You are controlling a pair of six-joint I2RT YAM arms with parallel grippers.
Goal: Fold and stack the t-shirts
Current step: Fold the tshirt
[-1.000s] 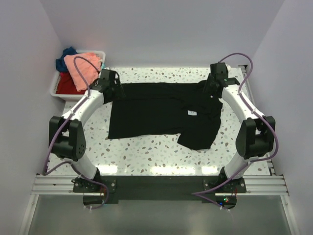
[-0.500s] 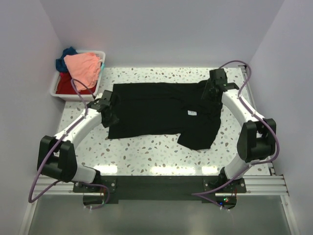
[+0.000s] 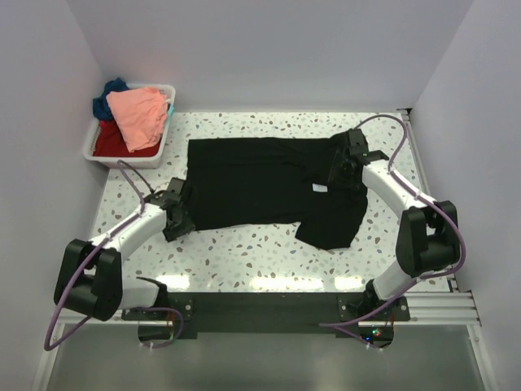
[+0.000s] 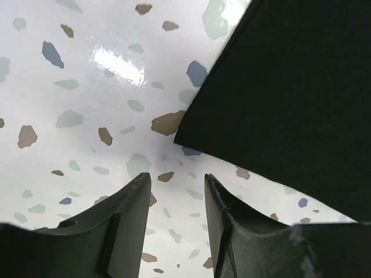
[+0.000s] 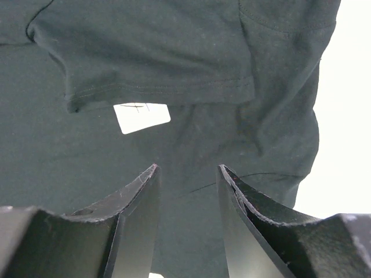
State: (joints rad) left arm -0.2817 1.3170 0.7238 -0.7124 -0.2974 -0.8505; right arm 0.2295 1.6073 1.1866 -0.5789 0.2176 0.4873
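A black t-shirt [image 3: 260,183] lies spread flat on the speckled table, its white neck label [image 3: 320,188] facing up and one sleeve folded over near it. My left gripper [image 3: 177,215] hovers open and empty just off the shirt's near left corner; in the left wrist view the jaws [image 4: 177,180] frame bare table, with that black corner [image 4: 290,87] just beyond them. My right gripper [image 3: 342,164] hangs open over the collar end; its wrist view shows the gripper [image 5: 186,169] above black cloth below the label [image 5: 142,117]. Salmon-pink [image 3: 138,114], red [image 3: 110,143] and dark blue [image 3: 108,92] t-shirts sit in the bin.
The white plastic bin [image 3: 89,145] stands at the table's far left corner. White walls close in the left, back and right sides. Bare speckled table [image 3: 244,252] runs between the shirt's near edge and the arm bases.
My left arm has swung from the shirt's far left corner toward me to its near left corner. The right gripper has shifted slightly nearer and left over the collar end.
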